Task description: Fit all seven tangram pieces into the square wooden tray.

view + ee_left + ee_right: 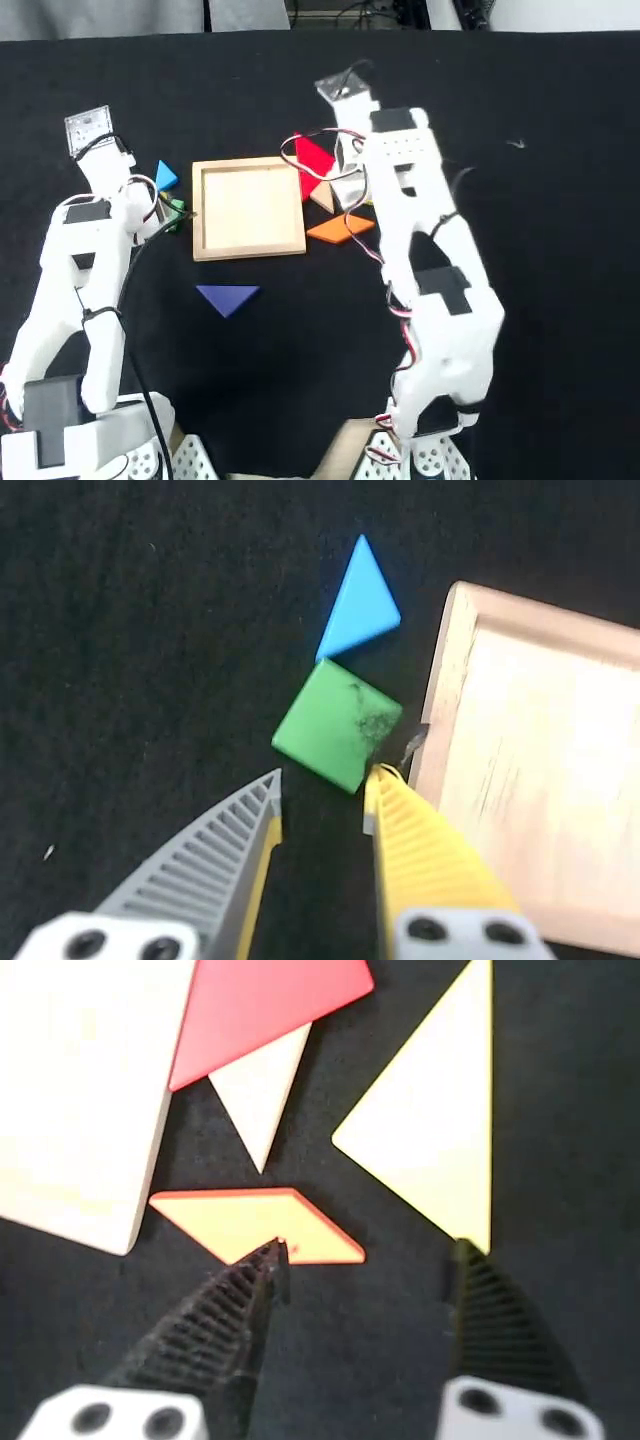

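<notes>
The square wooden tray (250, 208) lies empty between the arms. My left gripper (326, 783) is open at the tray's left side, its fingertips at the near corner of a green square (338, 724), with a light blue triangle (358, 605) just beyond. In the high view the green square (177, 213) sits against the tray's left rim. My right gripper (370, 1252) is open, low over the pieces right of the tray: an orange parallelogram (255, 1225), a yellow triangle (435, 1145), a small wood-coloured triangle (258, 1090) and a red triangle (265, 1005). A dark blue triangle (228, 297) lies in front of the tray.
Black cloth covers the table. The right arm (420, 230) stretches over the area right of the tray and hides most of the yellow triangle from above. The tray's rim (440, 710) stands just beside the left gripper's yellow finger.
</notes>
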Controlling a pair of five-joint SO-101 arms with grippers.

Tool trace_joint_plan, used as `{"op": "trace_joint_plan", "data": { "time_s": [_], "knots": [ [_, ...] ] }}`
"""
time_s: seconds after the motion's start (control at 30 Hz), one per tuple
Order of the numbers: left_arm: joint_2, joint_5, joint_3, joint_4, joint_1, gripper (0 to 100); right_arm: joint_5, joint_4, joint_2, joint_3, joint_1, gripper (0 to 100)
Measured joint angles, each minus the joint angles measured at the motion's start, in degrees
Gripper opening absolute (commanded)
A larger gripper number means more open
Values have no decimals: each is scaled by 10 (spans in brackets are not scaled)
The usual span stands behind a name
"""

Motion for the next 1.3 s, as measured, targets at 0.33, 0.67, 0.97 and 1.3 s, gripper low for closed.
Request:
{"op": "trace_joint_plan", "data": {
  "time_s": [0.33,0.67,0.97,1.3],
  "knots": [
    [0,18,5,-34,-3,150,11,-55,45,-14,-11,303],
    [0,18,5,-34,-22,150,25,-64,152,-109,-1,311],
    [0,18,5,-34,-22,150,29,6,257,-251,6,311],
    [0,18,5,-34,-23,150,21,136,275,-380,7,311]
  ]
}}
